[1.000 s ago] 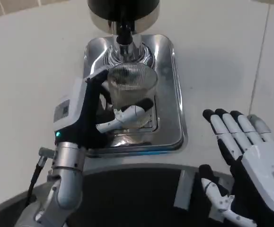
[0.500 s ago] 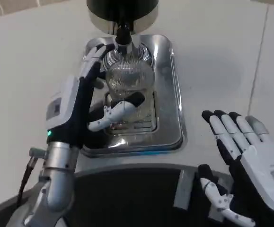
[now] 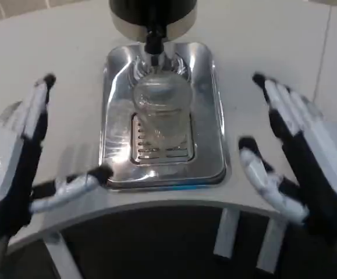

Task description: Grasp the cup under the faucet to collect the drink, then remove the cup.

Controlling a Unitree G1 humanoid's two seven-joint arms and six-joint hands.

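Observation:
A clear ribbed glass cup (image 3: 159, 110) stands alone on the steel drip tray (image 3: 212, 122), just below the black faucet spout (image 3: 154, 42). My left hand (image 3: 20, 157) is at the left, its thumb tip right by the tray's left edge, fingers spread and holding nothing. My right hand (image 3: 299, 151) is raised at the right of the tray, fingers apart, also holding nothing. Both hands look blurred by motion.
The dispenser's dark round body (image 3: 152, 11) stands at the back above the tray. White tabletop (image 3: 57, 52) lies on both sides. A dark curved edge (image 3: 168, 232) runs along the bottom of the picture.
My left hand has let go of the cup and pulled back to the left and toward me. My right hand has risen. The cup stays under the faucet.

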